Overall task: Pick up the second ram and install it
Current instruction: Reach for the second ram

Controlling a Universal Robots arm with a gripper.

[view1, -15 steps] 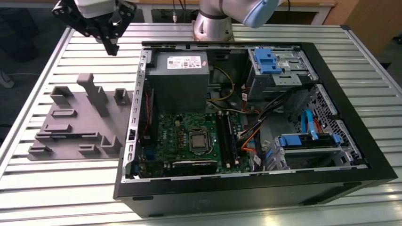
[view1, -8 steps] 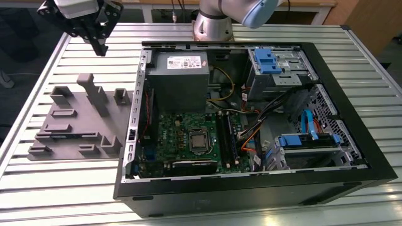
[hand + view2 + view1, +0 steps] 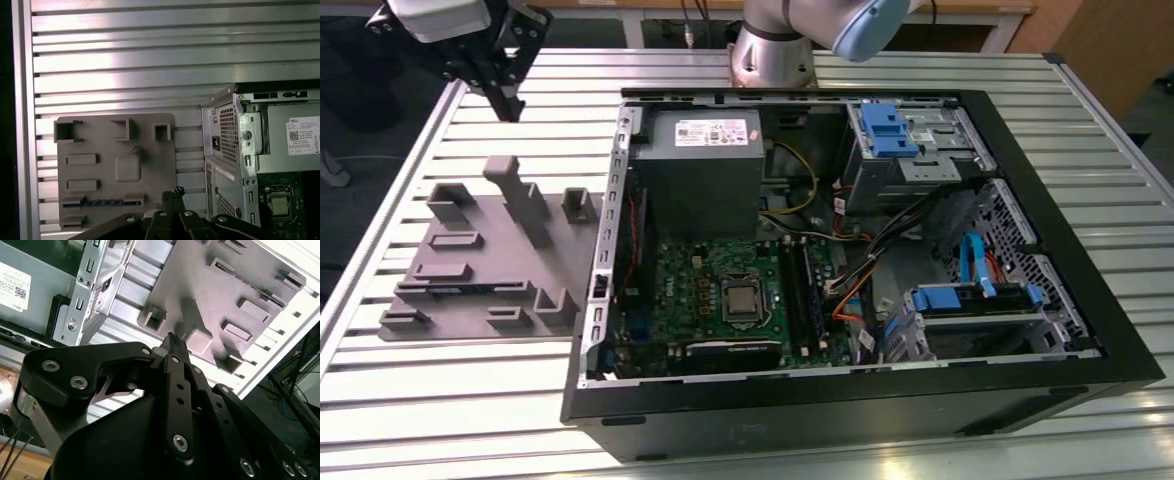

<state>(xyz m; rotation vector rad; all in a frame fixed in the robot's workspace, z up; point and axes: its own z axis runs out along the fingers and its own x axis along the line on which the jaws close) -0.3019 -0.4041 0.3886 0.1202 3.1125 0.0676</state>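
The black gripper hung pinched closed and empty near the grey plastic fixture, whose slot held the thin dark memory stick.

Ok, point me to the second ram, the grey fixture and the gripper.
second ram (image 3: 102, 202): first wrist view, its upper edge
grey fixture (image 3: 95, 140): first wrist view, flat base
gripper (image 3: 172, 194): first wrist view, between fingertips
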